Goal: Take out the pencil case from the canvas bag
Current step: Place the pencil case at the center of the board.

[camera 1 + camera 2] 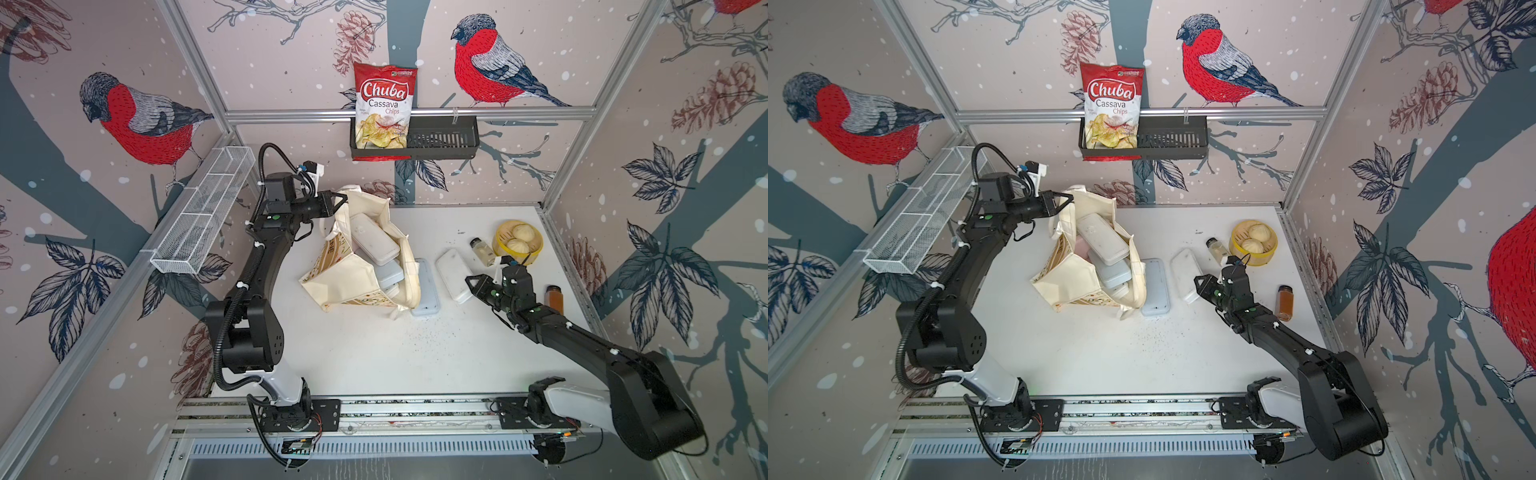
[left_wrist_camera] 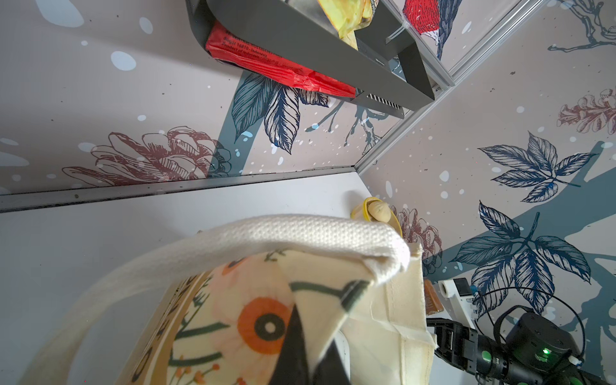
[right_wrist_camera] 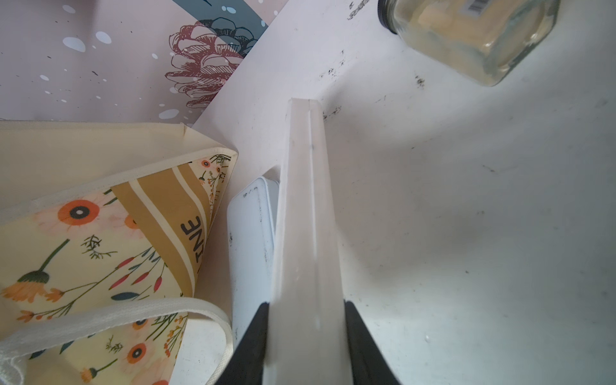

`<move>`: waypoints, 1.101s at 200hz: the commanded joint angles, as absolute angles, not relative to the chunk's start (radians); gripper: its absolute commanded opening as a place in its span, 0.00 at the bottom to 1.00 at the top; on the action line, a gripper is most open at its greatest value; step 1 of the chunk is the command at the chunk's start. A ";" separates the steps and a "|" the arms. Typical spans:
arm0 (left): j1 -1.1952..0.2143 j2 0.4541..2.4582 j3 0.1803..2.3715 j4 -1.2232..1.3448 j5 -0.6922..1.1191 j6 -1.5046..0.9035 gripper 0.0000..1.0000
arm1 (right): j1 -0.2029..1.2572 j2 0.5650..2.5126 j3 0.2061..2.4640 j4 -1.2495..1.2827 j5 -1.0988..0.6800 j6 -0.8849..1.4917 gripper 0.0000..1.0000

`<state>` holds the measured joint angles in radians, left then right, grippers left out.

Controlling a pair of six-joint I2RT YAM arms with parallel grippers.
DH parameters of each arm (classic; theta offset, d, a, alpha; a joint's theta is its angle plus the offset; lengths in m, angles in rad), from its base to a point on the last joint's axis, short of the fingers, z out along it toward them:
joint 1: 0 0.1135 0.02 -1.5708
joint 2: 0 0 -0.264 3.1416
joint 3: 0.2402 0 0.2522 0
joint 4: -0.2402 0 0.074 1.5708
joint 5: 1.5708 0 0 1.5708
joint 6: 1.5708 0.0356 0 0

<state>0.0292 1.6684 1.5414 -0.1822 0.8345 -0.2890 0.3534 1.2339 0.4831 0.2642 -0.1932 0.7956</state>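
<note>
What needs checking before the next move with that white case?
1. Right gripper shut on white pencil case: ok.
2. White pencil case clear of canvas bag: ok.
3. Left gripper shut on the canvas bag's rim, mouth held open: ok.
4. White pencil case resting on table: cannot tell.
5. Gap to glass jar: apart but close, ok.
6. Canvas bag emptied: not ok, other cases are inside.
</note>
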 commanded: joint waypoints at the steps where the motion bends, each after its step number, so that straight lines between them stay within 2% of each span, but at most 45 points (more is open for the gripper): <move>1: 0.028 1.671 1.543 -0.124 0.848 -0.285 0.00 | 0.353 1.267 0.479 0.257 -0.237 0.812 0.00; 220: 0.023 1.682 1.543 -0.132 0.840 -0.281 0.00 | 0.343 1.316 0.419 0.328 -0.388 0.772 0.00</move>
<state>0.0254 1.6802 1.5414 -0.1680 0.8337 -0.2886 0.3458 1.3048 0.4191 0.3870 -0.3553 0.7837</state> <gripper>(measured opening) 0.060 0.335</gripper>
